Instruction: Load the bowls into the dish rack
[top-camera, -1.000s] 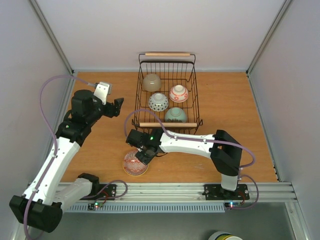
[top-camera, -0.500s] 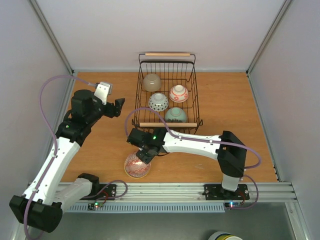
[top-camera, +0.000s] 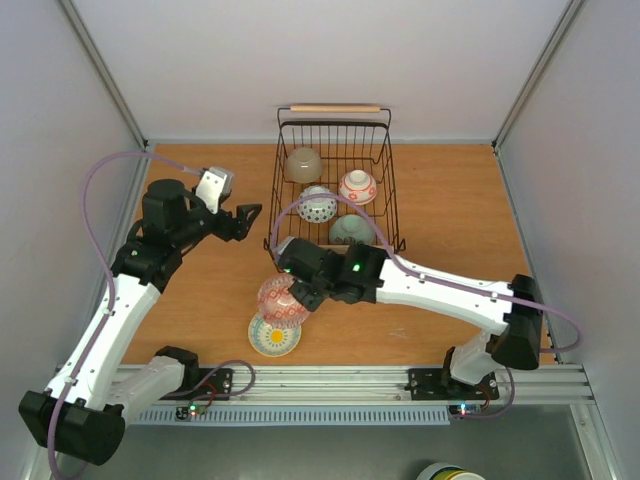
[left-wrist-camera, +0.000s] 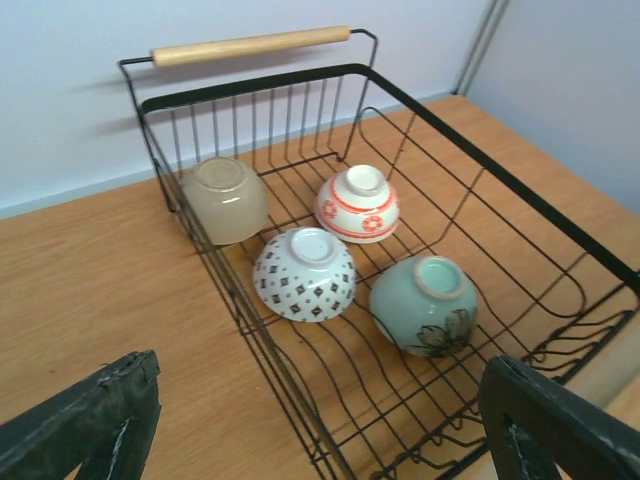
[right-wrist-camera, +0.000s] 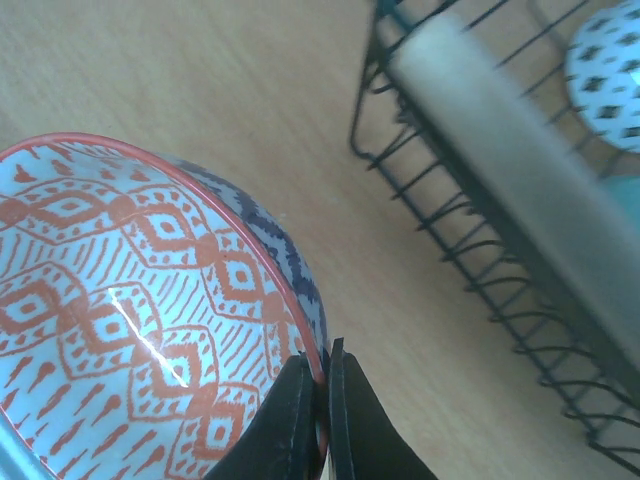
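Note:
The dish rack (top-camera: 335, 124) stands at the back middle and holds several bowls upside down: beige (top-camera: 304, 163), white with red (top-camera: 357, 186), blue-diamond (top-camera: 317, 204) and pale green (top-camera: 350, 229). My right gripper (top-camera: 303, 297) is shut on the rim of a bowl with a red-and-blue pattern (top-camera: 281, 301), held above the table just in front of the rack. The right wrist view shows the fingers (right-wrist-camera: 300, 420) pinching that rim (right-wrist-camera: 150, 320). A yellow-inside bowl (top-camera: 273, 338) sits on the table below it. My left gripper (top-camera: 245, 218) is open and empty beside the rack's left wall.
The left wrist view looks into the rack (left-wrist-camera: 250, 80) at the bowls, with my open left gripper (left-wrist-camera: 320, 440) in front. The rack's near wooden handle (right-wrist-camera: 520, 150) lies close to the held bowl. White enclosure walls surround the table.
My right gripper has lifted the red-patterned bowl off the yellow-inside bowl and moved it up toward the rack. My left gripper has shifted slightly right toward the rack.

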